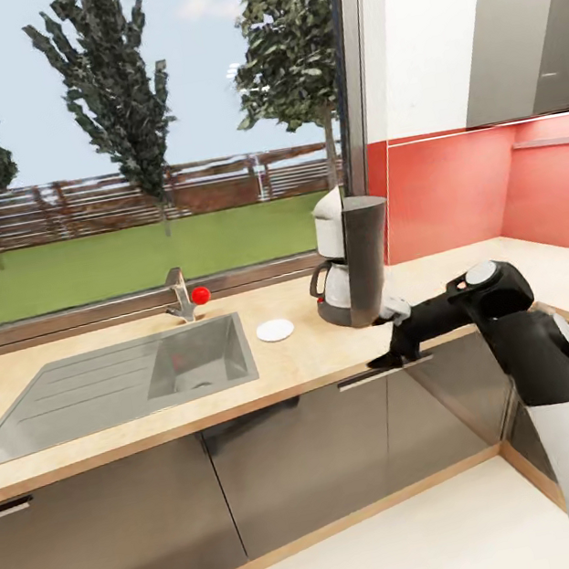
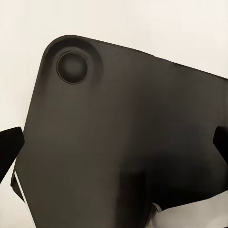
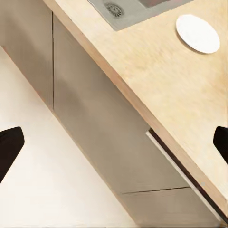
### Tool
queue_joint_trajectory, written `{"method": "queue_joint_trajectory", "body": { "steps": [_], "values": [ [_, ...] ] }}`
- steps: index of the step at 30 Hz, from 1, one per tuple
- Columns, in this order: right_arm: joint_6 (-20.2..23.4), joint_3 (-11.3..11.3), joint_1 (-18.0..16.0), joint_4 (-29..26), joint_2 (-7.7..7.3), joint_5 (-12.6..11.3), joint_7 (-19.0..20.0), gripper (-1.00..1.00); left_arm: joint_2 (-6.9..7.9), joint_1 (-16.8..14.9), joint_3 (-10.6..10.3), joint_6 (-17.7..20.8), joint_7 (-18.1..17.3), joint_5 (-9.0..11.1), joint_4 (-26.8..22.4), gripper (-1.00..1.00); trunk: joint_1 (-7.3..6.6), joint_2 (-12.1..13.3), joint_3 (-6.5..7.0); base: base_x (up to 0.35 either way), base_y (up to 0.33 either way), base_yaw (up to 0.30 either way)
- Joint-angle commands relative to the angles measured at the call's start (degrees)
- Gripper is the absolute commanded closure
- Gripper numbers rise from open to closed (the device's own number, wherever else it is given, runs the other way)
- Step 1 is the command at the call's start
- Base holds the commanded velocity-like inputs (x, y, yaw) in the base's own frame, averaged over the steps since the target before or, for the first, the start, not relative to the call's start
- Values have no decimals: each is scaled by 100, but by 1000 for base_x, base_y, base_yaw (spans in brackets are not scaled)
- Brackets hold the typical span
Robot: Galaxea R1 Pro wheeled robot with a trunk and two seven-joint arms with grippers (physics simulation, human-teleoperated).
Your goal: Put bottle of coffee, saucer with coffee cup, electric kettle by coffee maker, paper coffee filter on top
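Observation:
The coffee maker (image 1: 352, 264), a dark grey column with a white top and white carafe, stands on the beige countertop (image 1: 307, 364) right of the sink. The white saucer (image 1: 274, 330) lies flat between sink and coffee maker; it also appears in the right wrist view as the saucer (image 3: 198, 33). My right gripper (image 1: 396, 354) hovers at the counter's front edge, just in front of the coffee maker, open and empty, fingertips (image 3: 9, 147) wide apart. My left gripper (image 2: 114, 147) is open over the robot's dark base. Bottle, cup, kettle and shelf are out of view.
A steel sink (image 1: 116, 382) with a faucet (image 1: 180, 295) and red knob sits under a wide window. Glossy grey cabinet fronts (image 1: 288, 469) run below, with pale floor (image 1: 411, 541) in front. The counter turns a corner at right, under a red backsplash and a grey wall unit (image 1: 520, 32).

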Motion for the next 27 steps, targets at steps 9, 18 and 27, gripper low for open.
{"method": "queue_joint_trajectory", "body": {
  "steps": [9, 18, 27],
  "values": [
    [-2341, -2390, 3151, 917, -547, -568, -7, -100, 28, 2, -21, 19, -3, 18, -233, -100, 0, -4, -5, 0, 0, 0],
    [-4334, -4723, 3742, 6396, -867, -479, -3048, -100, 153, 2, 45, 45, -16, 1139, -1198, -100, 0, -4, -5, 0, 0, 0],
    [-4365, -4758, 3780, 6804, -876, -469, -4210, -100, 193, 2, 37, 48, -10, 1228, -1190, -100, 0, -4, -5, 0, 0, 0]
  ]
}}
